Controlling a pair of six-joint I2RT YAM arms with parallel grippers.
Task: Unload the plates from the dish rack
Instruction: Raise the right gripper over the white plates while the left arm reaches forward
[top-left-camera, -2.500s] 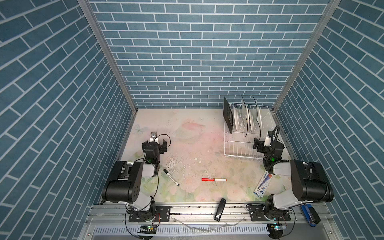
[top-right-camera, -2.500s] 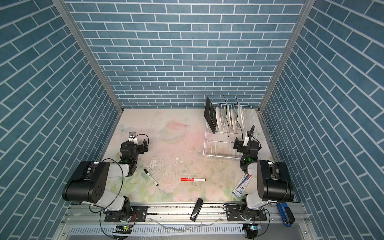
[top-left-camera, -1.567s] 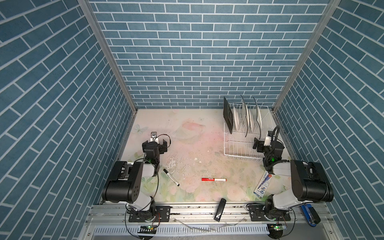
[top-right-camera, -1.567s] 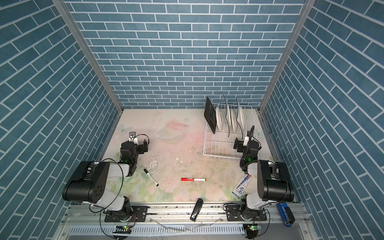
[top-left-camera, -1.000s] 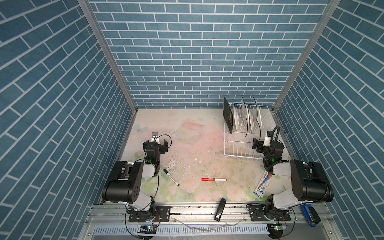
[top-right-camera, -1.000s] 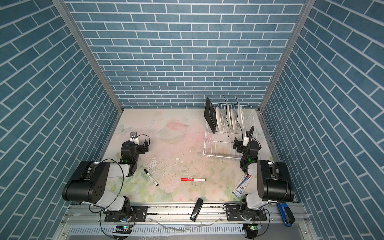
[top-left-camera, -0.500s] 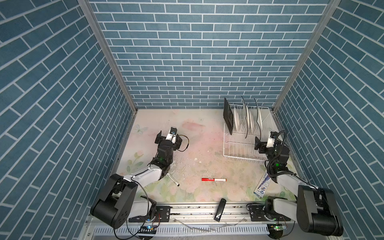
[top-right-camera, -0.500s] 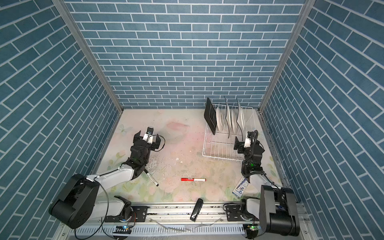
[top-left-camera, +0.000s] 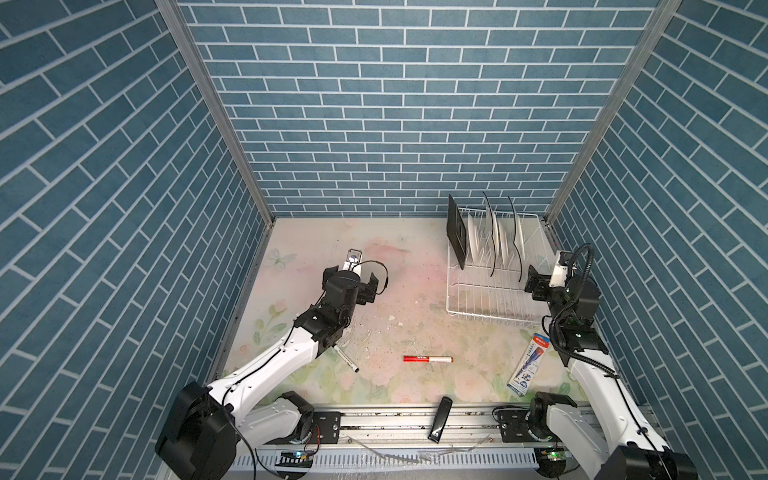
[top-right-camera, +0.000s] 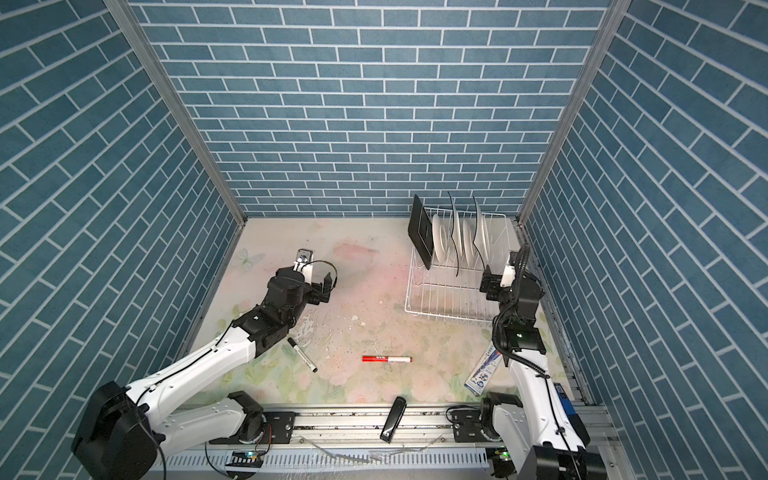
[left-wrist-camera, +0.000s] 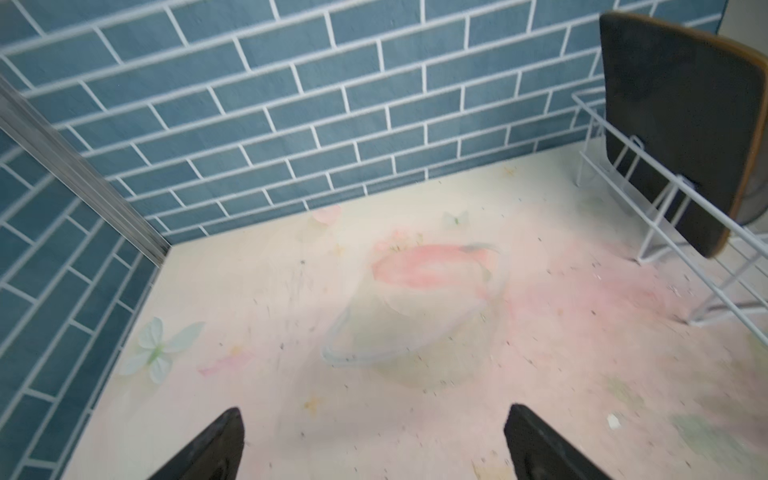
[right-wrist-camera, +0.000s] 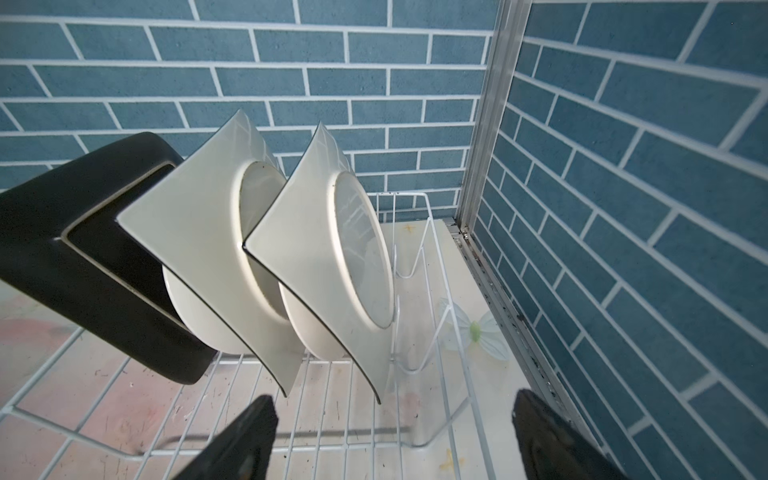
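Swung forward from folded rest. Holds left claw (left-wrist-camera: 374, 415) wide open, empty, over table (top-left-camera: 415, 266); right claw (right-wrist-camera: 395, 399) open, empty, facing far-right-corner white wire dish rack (top-left-camera: 486, 299). Leaves square white plates (right-wrist-camera: 307, 249) and square matte-black plate (right-wrist-camera: 62, 249) upright between prongs, rims graspable.

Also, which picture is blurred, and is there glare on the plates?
Left wrist view: blurred, the flower print on the table top looks smeared. Right wrist view: sharp, with a pale reflection in the round well of the nearest white plate. In both top views: sharp, even light, only a soft shadow under the dish rack.
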